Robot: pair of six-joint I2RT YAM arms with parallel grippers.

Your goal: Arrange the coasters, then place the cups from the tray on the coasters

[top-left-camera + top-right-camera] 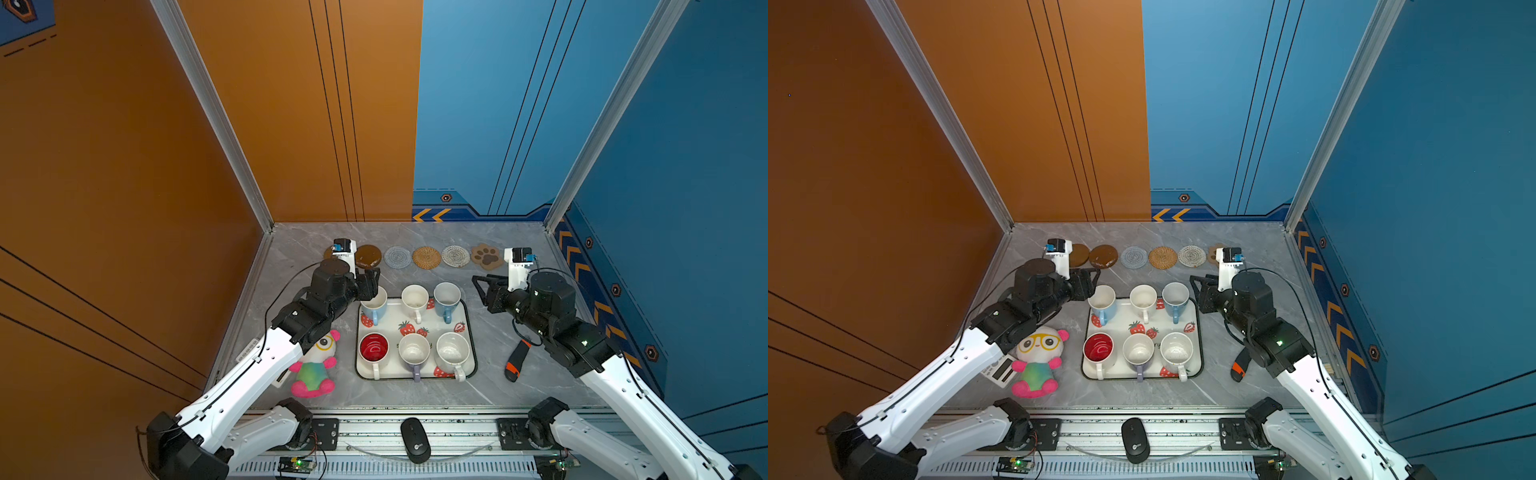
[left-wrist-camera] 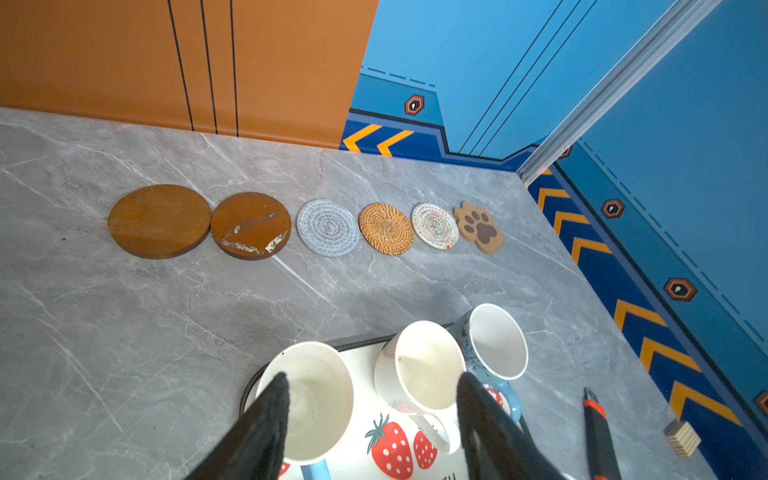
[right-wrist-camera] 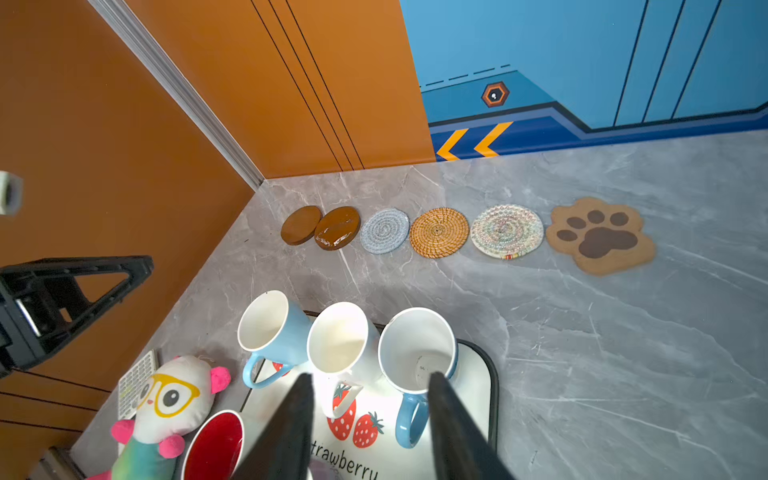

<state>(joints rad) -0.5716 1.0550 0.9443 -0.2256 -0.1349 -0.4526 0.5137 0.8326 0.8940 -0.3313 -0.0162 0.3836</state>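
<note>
Left wrist view: how is the left tool (image 2: 372,376) seen?

Only its two dark fingers (image 2: 266,428) are shown, cropped by the frame; they are spread wide and nothing is pinched. A light blue cup (image 2: 316,399) is partly covered by one finger, and whether it is touched cannot be told.

And the right tool (image 3: 370,375)?

Its fingers are held apart and empty; a second light blue cup (image 3: 415,345) is seen just past them on the tray (image 3: 473,386), whose printed word is partly masked.

Where are the coasters (image 2: 386,228) placed?

All six are laid in a row on the counter (image 2: 166,332), well ahead of both tools. In a top view the brown end disc (image 1: 328,252) is mostly hidden behind a wrist camera (image 1: 345,246); in a top view the paw-print coaster (image 1: 1212,249) is too.
</note>
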